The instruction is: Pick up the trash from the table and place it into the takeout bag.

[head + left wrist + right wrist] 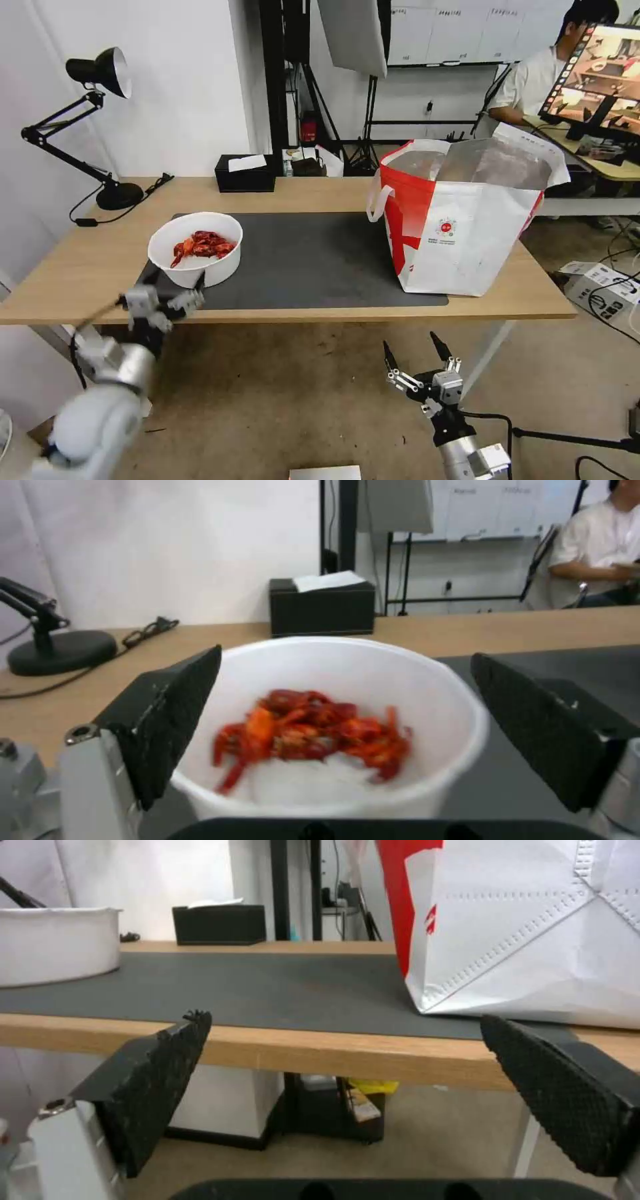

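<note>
Head view showed the left gripper (pixel 175 285) spread open just before the bowl (pixel 195 249), grasping nothing. Light and stiff, it probably wanted a rim grip, kept level so the shells (pixel 203 245) stayed in. Right gripper (pixel 413 357) hung open in front of the table (pixel 80 267).

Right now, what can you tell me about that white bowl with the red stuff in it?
The white round bowl looks like thin plastic or paper, with straight sides and a wide open top. It stands upright on the left end of the dark-grey mat on the table. Inside lies a heap of red crayfish shells on something white. The left gripper is at its near side, fingers spread wide to either side of the bowl and not yet pressing on it.
</note>
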{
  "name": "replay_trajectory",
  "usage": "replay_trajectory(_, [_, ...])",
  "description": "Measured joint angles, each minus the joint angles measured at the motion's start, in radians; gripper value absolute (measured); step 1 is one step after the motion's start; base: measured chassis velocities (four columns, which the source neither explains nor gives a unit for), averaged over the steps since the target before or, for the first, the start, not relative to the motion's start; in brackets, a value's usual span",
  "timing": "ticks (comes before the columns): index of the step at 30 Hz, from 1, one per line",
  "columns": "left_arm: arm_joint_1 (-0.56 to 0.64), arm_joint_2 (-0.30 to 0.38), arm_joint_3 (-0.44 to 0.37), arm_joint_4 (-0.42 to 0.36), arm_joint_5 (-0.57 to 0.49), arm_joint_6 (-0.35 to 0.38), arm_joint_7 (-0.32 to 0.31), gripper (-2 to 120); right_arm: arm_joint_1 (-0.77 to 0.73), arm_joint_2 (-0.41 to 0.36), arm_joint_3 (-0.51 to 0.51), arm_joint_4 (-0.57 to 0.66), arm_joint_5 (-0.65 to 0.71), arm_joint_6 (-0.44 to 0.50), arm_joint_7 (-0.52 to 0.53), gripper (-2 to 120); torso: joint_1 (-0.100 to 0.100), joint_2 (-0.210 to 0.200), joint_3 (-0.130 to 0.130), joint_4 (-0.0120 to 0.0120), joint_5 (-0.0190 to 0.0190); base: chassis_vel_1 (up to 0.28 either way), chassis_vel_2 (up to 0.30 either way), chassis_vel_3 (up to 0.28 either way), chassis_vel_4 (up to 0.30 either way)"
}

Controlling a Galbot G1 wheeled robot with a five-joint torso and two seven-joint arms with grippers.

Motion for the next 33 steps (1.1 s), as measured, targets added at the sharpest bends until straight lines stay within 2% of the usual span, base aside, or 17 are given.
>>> replay_trajectory(1, [-0.021,0.030,0.003,0.015,-0.023,0.008,-0.001,100,0.000,0.000,0.000,0.000,0.000,0.000,0.000,100,0.000,0.000,0.000,0.0002,-0.0002,0.000,0.000,0.000,0.000])
replay_trajectory(2, [-0.021,0.030,0.003,0.015,-0.023,0.008,-0.001,100,0.000,0.000,0.000,0.000,0.000,0.000,0.000,100,0.000,0.000,0.000,0.0002,-0.0002,0.000,0.000,0.000,0.000])
replay_trajectory(5, [-0.133,0.122,0.052,0.092,-0.102,0.054,-0.004,100,0.000,0.000,0.000,0.000,0.000,0.000,0.000,100,0.000,0.000,0.000,0.0006,0.0001,0.000,0.000,0.000,0.000])
replay_trajectory(6, [-0.133,0.122,0.052,0.092,-0.102,0.054,-0.004,100,0.000,0.000,0.000,0.000,0.000,0.000,0.000,100,0.000,0.000,0.000,0.0006,0.0001,0.000,0.000,0.000,0.000])
replay_trajectory(9, [-0.266,0.172,0.146,0.190,-0.177,0.107,-0.003,100,0.000,0.000,0.000,0.001,0.001,0.000,0.000,100,0.000,0.000,0.000,0.0001,0.0000,0.000,0.000,0.000,0.000])
replay_trajectory(10, [-0.266,0.172,0.146,0.190,-0.177,0.107,-0.003,100,0.000,0.000,0.000,0.001,0.001,0.000,0.000,100,0.000,0.000,0.000,0.0001,0.0000,0.000,0.000,0.000,0.000])
replay_trajectory(12, [-0.325,0.193,0.178,0.235,-0.212,0.172,-0.003,100,0.000,0.000,0.000,0.001,0.001,0.000,0.000,100,0.000,0.000,0.000,0.0000,-0.0001,0.000,0.000,0.000,0.000])
replay_trajectory(13, [-0.325,0.193,0.178,0.235,-0.212,0.172,-0.003,100,0.000,0.000,0.000,0.001,0.001,0.000,0.000,100,0.000,0.000,0.000,0.0000,-0.0001,0.000,0.000,0.000,0.000])
replay_trajectory(16, [-0.380,0.222,0.185,0.279,-0.236,0.285,-0.007,100,0.000,0.000,0.000,0.001,0.001,0.000,-0.001,100,0.000,0.000,0.000,0.0005,0.0000,0.000,0.000,0.000,0.000])
replay_trajectory(18, [-0.390,0.226,0.186,0.285,-0.243,0.306,-0.008,100,0.000,0.000,0.000,0.001,0.001,0.000,-0.001,100,0.000,0.000,0.000,0.0005,0.0000,0.000,0.000,0.000,0.000])
replay_trajectory(20, [-0.429,0.243,0.195,0.299,-0.282,0.407,-0.017,100,0.000,0.000,0.000,0.001,0.001,0.000,-0.001,100,0.000,0.000,0.000,0.0004,0.0001,0.000,0.000,0.000,0.000])
replay_trajectory(21, [-0.429,0.243,0.195,0.299,-0.282,0.407,-0.017,100,0.000,0.000,0.000,0.001,0.001,0.000,-0.001,100,0.000,0.000,0.000,0.0004,0.0001,0.000,0.000,0.000,0.000])
replay_trajectory(23, [-0.481,0.258,0.209,0.312,-0.372,0.529,-0.059,100,0.000,0.000,0.000,0.001,0.001,0.000,-0.001,100,0.000,0.000,0.000,0.0004,0.0002,0.000,0.000,0.000,0.000])
replay_trajectory(24, [-0.481,0.258,0.209,0.312,-0.372,0.529,-0.059,100,0.000,0.000,0.000,0.001,0.001,0.000,-0.001,100,0.000,0.000,0.000,0.0004,0.0002,0.000,0.000,0.000,0.000])
replay_trajectory(26, [-0.541,0.266,0.225,0.339,-0.502,0.633,-0.114,100,0.000,0.000,0.000,0.001,0.001,0.000,-0.001,100,0.000,0.000,0.000,0.0002,0.0003,0.000,0.000,0.000,0.000])
replay_trajectory(27, [-0.563,0.268,0.235,0.356,-0.551,0.652,-0.139,100,0.000,0.000,0.000,0.001,0.001,0.000,-0.001,100,0.000,0.000,0.000,0.0002,0.0002,0.000,0.000,0.000,0.000])
replay_trajectory(33, [-0.597,0.290,0.268,0.415,-0.633,0.664,-0.189,100,0.000,0.000,0.000,0.001,0.001,0.000,-0.001,100,0.000,0.000,0.000,0.0005,0.0002,0.000,0.000,0.000,0.000])
